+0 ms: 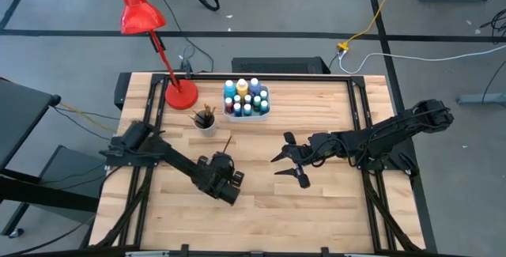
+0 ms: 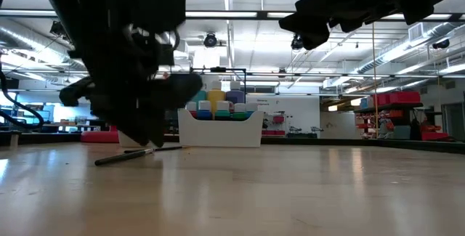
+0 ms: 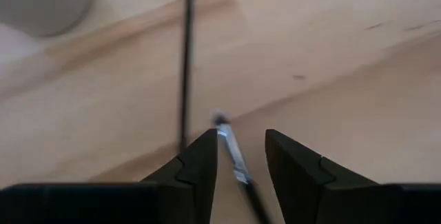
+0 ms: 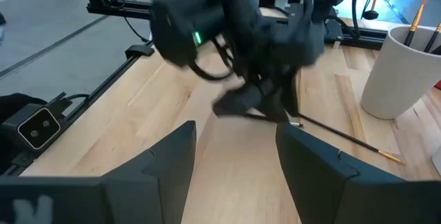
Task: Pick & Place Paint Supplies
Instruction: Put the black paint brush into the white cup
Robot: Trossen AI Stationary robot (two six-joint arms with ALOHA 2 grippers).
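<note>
High view: left tool low over the middle-left of the bench, its fingers hidden under the wrist from here. A loose paintbrush lies on the wood between it and the white cup, which already holds several brushes. White tray of paint bottles stands at the back, just beside the red lamp's base. Right tool hangs mid-bench with fingers spread, holding nothing, well apart from the supplies. Low view: the left tool is down almost at bench level, the paintbrush flat on the wood with one end under the fingertips; contact can't be confirmed. The tray with bottles stands behind. Left wrist view: the fingers are parted with a narrow gap and the brush's silvery ferrule end sits in that gap, not clamped yet; the dark line beside it is the handle of a second loose brush. Right wrist view: right tool open and empty, looking across at the left arm, brush on the wood running toward the cup. Step in hand, as I judge it: picking a loose brush, at the pre-grasp. Next move calls for settling a touch lower, closing squarely on the thin handle so it doesn't roll or pivot out, then lifting and carrying it to the cup.
</note>
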